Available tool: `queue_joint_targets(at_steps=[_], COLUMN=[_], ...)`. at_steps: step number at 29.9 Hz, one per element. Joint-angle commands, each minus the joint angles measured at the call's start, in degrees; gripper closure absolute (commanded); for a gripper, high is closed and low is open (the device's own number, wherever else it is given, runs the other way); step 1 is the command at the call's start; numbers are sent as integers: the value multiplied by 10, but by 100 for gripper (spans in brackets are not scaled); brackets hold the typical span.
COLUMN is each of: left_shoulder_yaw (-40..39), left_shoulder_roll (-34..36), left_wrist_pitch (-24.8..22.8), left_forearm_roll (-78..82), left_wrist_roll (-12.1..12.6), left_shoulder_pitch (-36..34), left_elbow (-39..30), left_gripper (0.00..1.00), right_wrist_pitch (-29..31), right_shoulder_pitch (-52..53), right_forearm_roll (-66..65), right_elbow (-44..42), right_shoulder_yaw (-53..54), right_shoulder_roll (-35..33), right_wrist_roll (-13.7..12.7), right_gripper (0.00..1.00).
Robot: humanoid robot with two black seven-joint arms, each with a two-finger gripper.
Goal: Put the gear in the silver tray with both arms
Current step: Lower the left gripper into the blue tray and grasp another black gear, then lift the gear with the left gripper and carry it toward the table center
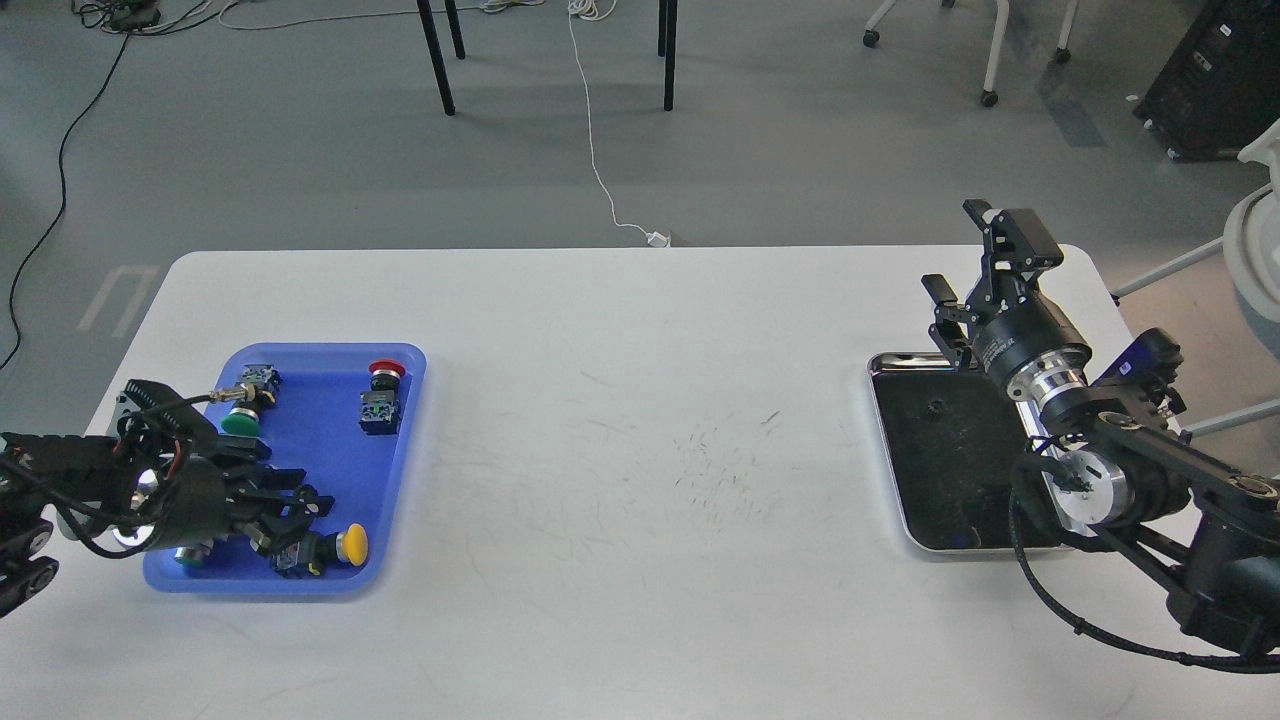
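The silver tray (893, 362) lies at the right of the white table. A small dark gear (937, 406) rests on its dark bottom near the far left corner. My right gripper (957, 250) is open and empty, raised above the tray's far edge and pointing away from me. My left gripper (305, 490) is closing and low over the near part of the blue tray (320, 440). Its fingertips are just beside the yellow push button (350, 543). I cannot tell whether they touch it.
The blue tray also holds a green push button (238, 420), a red push button (381, 392) and a part half hidden under my left wrist. The white table (640, 480) has scuff marks at its middle. Chair legs and cables lie on the floor beyond.
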Motion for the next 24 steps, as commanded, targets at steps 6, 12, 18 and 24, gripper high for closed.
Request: queue_joint_targets(at_steps=[6,12,18,24], left_shoulder_yaw=[1,0,0,1], left_shoulder_roll=[2,3,14,-14], left_wrist_pitch=[3,8,3,-3], left_forearm_roll=[0,0,0,0], left_wrist_roll=[0,0,0,0], left_shoulder_pitch=[0,-20,-114,-179], left_elbow=[4,-5,-96,-162], left_gripper=[87,88,88,87], right_wrist_pitch=[0,0,0,-1], right_shoulder_pitch=[0,1,17,94], right_forearm_roll=[0,0,0,1], right_elbow=[0,0,11,14], right_shoulder_yaw=[0,0,0,-1], right_shoulder_roll=[0,0,-2,-14], right_wrist_roll=[0,0,0,0], right_gripper=[3,3,3,3])
